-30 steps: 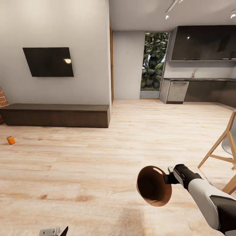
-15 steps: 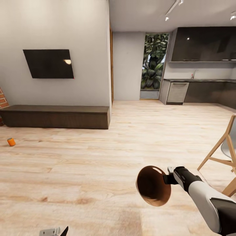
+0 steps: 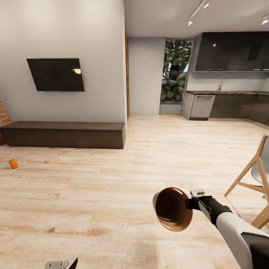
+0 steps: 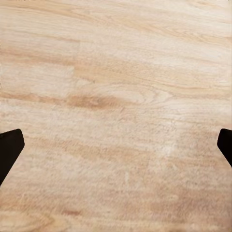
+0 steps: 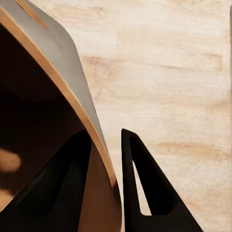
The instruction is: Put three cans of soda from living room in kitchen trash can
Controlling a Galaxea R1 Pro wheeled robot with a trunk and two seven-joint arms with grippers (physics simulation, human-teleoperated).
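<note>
One orange soda can (image 3: 13, 163) is visible, standing on the wood plank floor (image 3: 112, 194) at the far left of the head view, just in front of the long dark low cabinet (image 3: 63, 133) under the wall-mounted television (image 3: 56, 74). The other two cans cannot be located. The brown interior of the trash can (image 3: 172, 209) shows no can from the head view; a pale blur inside it in the right wrist view cannot be identified, so no can can be confirmed as deposited.

Judged status: the bin is off the floor and carried, tilted with its mouth facing the camera; collection of cans appears to lie ahead, as does the return to the kitchen (image 3: 228, 101) at the far right background.

Right gripper (image 5: 108, 169): pinching the rim of the trash can, one finger inside the wall and one outside, as the right wrist view shows.

Left gripper (image 4: 116, 145): fingers spread wide, nothing between them, bare floor beneath.

Relative position: the orange soda can lies well apart from both grippers, far to the left and ahead of the carried bin. A wooden-legged chair (image 3: 254, 175) stands near the right arm
</note>
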